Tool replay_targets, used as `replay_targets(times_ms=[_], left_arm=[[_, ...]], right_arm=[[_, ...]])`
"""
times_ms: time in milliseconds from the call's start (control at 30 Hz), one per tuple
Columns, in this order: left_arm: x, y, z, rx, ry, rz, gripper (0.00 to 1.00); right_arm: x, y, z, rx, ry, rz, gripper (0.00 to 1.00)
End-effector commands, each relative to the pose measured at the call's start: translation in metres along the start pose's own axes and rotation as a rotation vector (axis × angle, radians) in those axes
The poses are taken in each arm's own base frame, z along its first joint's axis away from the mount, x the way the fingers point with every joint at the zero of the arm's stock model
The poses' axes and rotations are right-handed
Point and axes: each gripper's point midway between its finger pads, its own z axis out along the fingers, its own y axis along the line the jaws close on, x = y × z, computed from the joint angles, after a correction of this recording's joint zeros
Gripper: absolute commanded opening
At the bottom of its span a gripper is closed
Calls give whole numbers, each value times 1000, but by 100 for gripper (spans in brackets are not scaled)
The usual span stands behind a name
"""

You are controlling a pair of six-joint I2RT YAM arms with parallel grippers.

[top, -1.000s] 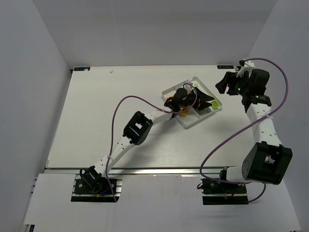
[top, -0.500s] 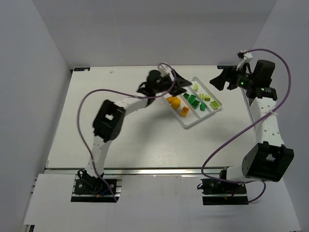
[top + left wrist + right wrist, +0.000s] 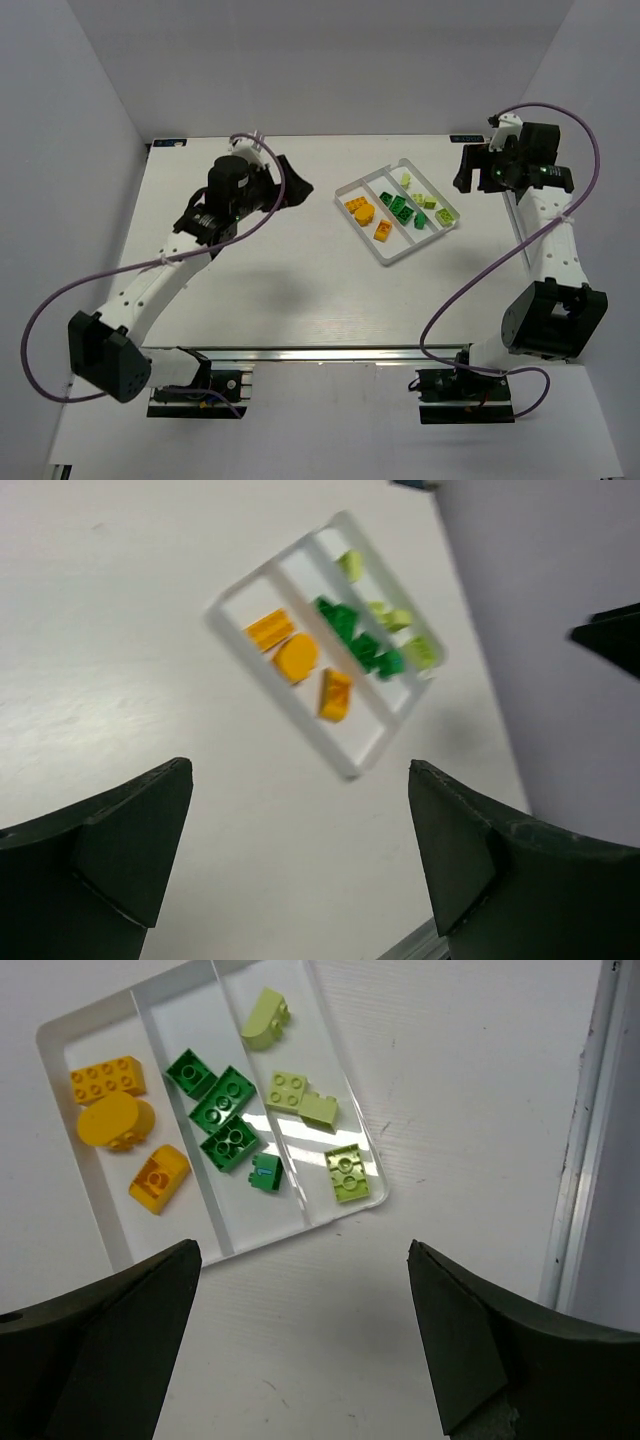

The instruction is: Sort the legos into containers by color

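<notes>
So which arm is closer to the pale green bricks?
The right arm. Its jaws hover just right of the tray edge beside the pale green bricks; the left arm's jaws sit beyond the tray's opposite side, past the orange bricks.

Bright, even light from above falls on the matte white table (image 3: 300,290), where soft, faint grey shadows lie. The left wrist view is motion-blurred, smearing the shallow white plastic tray (image 3: 348,772). The right wrist view is sharp, with a pale glare streak across the tray floor.

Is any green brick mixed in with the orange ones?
No, the orange bricks sit alone in their lane; the dark green bricks lie in the next one.
</notes>
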Motion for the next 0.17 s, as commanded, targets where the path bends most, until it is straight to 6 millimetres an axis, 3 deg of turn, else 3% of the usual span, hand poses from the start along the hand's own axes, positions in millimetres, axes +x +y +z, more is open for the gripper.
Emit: replay_targets(times_ms=[0, 33, 133], left_arm=[[17, 49, -30, -216, 17, 76, 98], [18, 51, -34, -224, 10, 76, 98], [21, 55, -49, -237, -15, 66, 98]], right_arm=[[-10, -9, -18, 76, -27, -59, 89], [-16, -7, -24, 77, -63, -76, 89], [-9, 1, -26, 55, -83, -87, 90]])
